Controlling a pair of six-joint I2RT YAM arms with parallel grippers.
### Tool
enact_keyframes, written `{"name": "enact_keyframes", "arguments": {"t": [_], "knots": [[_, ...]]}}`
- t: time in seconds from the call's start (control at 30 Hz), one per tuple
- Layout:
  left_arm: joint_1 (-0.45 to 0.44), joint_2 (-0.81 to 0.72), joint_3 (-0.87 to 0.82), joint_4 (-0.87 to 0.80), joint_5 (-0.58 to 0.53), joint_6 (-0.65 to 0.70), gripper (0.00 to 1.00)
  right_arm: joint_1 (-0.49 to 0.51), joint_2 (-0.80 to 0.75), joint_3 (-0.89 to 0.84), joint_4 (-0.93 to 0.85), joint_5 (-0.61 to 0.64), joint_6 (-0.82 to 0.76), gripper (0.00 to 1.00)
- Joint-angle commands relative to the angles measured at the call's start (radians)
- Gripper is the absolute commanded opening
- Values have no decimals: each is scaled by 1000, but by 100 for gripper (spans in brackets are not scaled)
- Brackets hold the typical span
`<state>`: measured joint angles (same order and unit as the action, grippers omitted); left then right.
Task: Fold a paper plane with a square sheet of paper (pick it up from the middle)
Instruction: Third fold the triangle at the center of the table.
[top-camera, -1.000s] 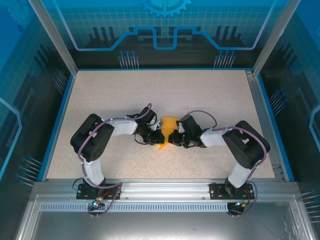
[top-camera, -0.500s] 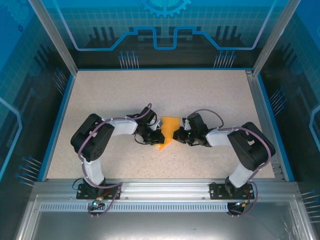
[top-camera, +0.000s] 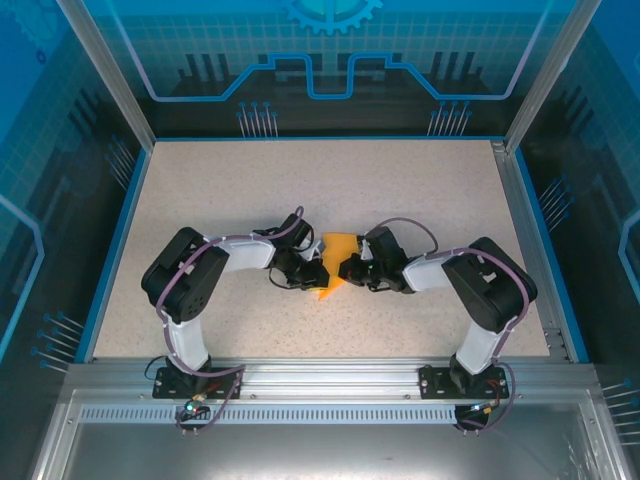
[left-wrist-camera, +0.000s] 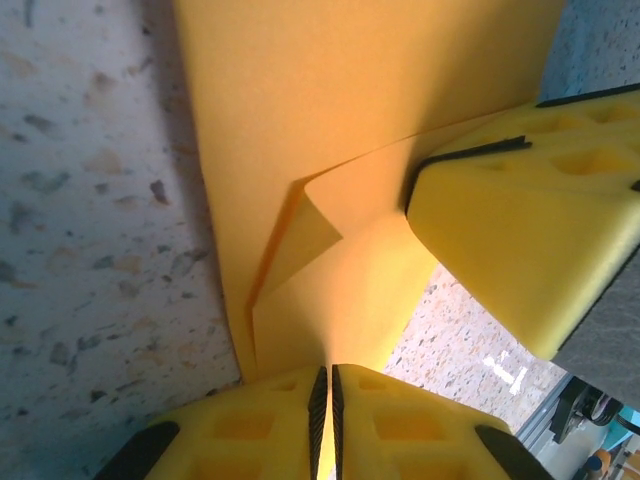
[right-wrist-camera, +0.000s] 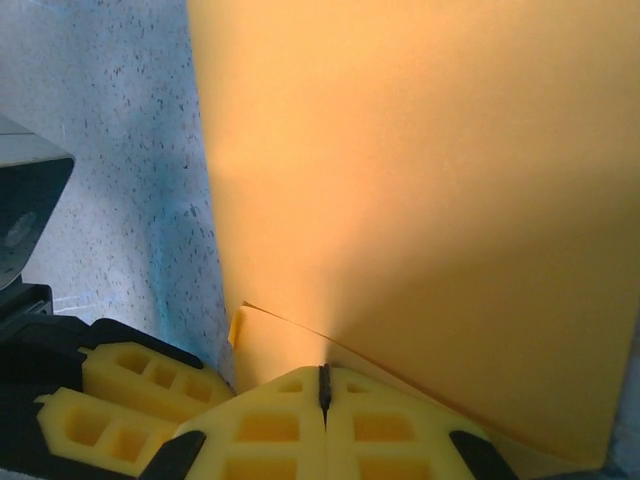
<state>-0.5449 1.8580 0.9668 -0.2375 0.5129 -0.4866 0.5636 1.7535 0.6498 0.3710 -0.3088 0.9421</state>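
Observation:
The square sheet of paper (top-camera: 338, 248) is orange, partly folded, and lies on the table between my two grippers. My left gripper (top-camera: 320, 272) is shut on its lower edge; in the left wrist view the paper (left-wrist-camera: 350, 100) runs down between the pads of the left gripper (left-wrist-camera: 325, 378), with a creased flap showing. My right gripper (top-camera: 346, 268) meets the sheet from the right. In the right wrist view the right gripper (right-wrist-camera: 323, 375) is shut with its tips against the paper (right-wrist-camera: 420, 180) at a fold edge. Whether a layer is pinched there I cannot tell.
The speckled table (top-camera: 400, 190) stretches bare behind and to both sides of the grippers. Blue-edged walls and metal posts (top-camera: 105, 70) frame it. The right gripper's yellow fingers (left-wrist-camera: 520, 230) crowd the left wrist view, and the left gripper's fingers (right-wrist-camera: 120, 395) sit close by.
The right gripper drew a little to the right half a second ago, uncovering more paper, then came back against the sheet. The left gripper has kept its grip in place.

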Motion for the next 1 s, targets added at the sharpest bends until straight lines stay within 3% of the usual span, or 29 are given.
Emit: {"name": "enact_keyframes", "arguments": {"t": [0.0, 0.33, 0.57, 0.67, 0.83, 0.97], "knots": [[6, 49, -28, -62, -72, 39, 15, -75, 17, -53, -13, 67, -31, 2], [6, 43, -33, -60, -77, 49, 15, -211, -10, -124, 126, 16, -48, 3], [4, 18, -16, -49, -50, 47, 17, -196, -259, -126, -30, 100, -101, 12], [2, 2, 5, -56, -48, 43, 19, -180, -419, -105, -231, 218, -141, 24], [-1, -35, 44, -70, -72, 35, 24, -178, -664, -110, -428, 332, -202, 53], [-2, -53, 63, -76, -86, 25, 28, -186, -749, -71, -586, 385, -257, 69]]}}
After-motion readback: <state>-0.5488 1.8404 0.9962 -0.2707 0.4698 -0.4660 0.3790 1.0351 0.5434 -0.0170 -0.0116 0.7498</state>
